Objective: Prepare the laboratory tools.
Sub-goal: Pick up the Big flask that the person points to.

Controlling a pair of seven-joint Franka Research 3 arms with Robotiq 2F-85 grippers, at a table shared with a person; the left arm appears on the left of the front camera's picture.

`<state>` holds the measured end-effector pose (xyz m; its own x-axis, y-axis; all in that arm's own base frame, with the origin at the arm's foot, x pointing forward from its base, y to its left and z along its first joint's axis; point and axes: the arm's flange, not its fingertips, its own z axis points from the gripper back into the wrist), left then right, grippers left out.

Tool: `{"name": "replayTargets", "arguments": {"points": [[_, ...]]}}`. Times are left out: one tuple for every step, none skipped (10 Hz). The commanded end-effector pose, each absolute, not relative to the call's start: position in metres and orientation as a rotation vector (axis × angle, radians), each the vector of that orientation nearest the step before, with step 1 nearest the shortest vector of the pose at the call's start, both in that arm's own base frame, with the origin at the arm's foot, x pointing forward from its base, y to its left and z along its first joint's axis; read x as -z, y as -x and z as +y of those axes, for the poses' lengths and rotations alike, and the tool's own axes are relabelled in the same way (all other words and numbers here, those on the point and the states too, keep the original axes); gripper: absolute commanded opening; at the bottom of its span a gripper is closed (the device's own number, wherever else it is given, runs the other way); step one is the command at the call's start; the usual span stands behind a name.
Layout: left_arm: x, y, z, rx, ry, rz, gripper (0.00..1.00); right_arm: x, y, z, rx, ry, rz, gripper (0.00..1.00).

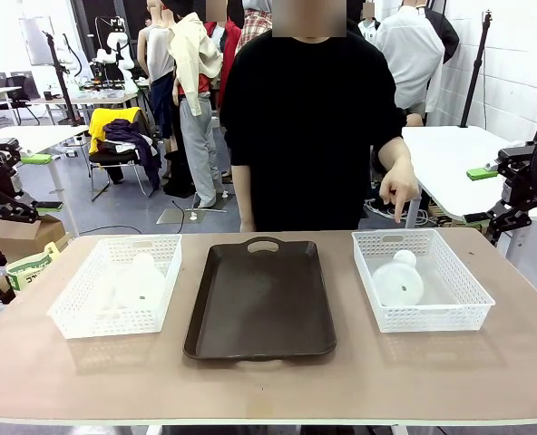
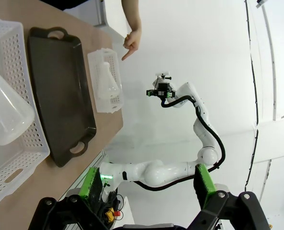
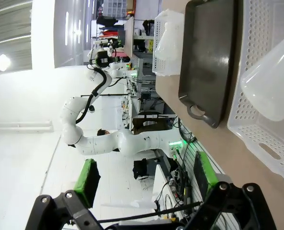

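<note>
One frosted-white conical flask (image 1: 137,283) lies in the left lattice basket (image 1: 78,304), and the second flask (image 1: 400,279) lies in the right basket (image 1: 459,304). The left wrist view has the first flask (image 2: 5,115) close by and the other flask (image 2: 107,79) far off. In the right wrist view the second flask (image 3: 276,86) is the near one. My left gripper (image 1: 28,159) hangs open off the table's left side, its green pads (image 2: 91,184) wide apart. My right gripper (image 1: 484,171) is open off the right side, with green pads (image 3: 87,177) spread. Neither holds anything.
A dark brown handled tray (image 1: 261,299) lies between the baskets. A person in black stands at the far side, and a hand (image 1: 398,195) points down at the right basket's far edge. Bare tabletop (image 1: 268,385) runs along the front.
</note>
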<state>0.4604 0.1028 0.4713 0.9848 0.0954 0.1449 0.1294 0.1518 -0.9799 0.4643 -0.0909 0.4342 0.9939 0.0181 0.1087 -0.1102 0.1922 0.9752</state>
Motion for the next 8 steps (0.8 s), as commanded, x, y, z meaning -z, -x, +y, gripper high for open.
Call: {"name": "replayTargets", "arguments": {"points": [[-0.472,-0.46,0.104,0.023,1.422,-0.191,1.0,-0.453,-0.461,-0.086,0.037,-1.217,-0.139,1.0],[-0.472,-0.46,0.104,0.023,1.422,-0.191,1.0,-0.468,-0.462,-0.083,0.135,-1.118,-0.146,1.0],[-0.472,-0.46,0.104,0.023,1.422,-0.191,1.0,-0.483,-0.463,-0.075,0.193,-1.032,-0.127,1.0],[-0.472,-0.46,0.104,0.023,1.422,-0.191,1.0,-0.496,-0.469,-0.064,0.253,-0.914,-0.148,1.0],[-0.472,-0.46,0.104,0.023,1.422,-0.191,1.0,-0.513,-0.478,-0.039,0.318,-0.703,-0.205,1.0],[-0.472,-0.46,0.104,0.023,1.422,-0.191,1.0,-0.517,-0.483,-0.029,0.329,-0.63,-0.212,1.0],[-0.472,-0.46,0.104,0.023,1.422,-0.191,1.0,-0.521,-0.491,-0.01,0.361,-0.493,-0.258,1.0],[-0.472,-0.46,0.104,0.023,1.422,-0.191,1.0,-0.52,-0.5,0.007,0.388,-0.364,-0.283,1.0]]}}
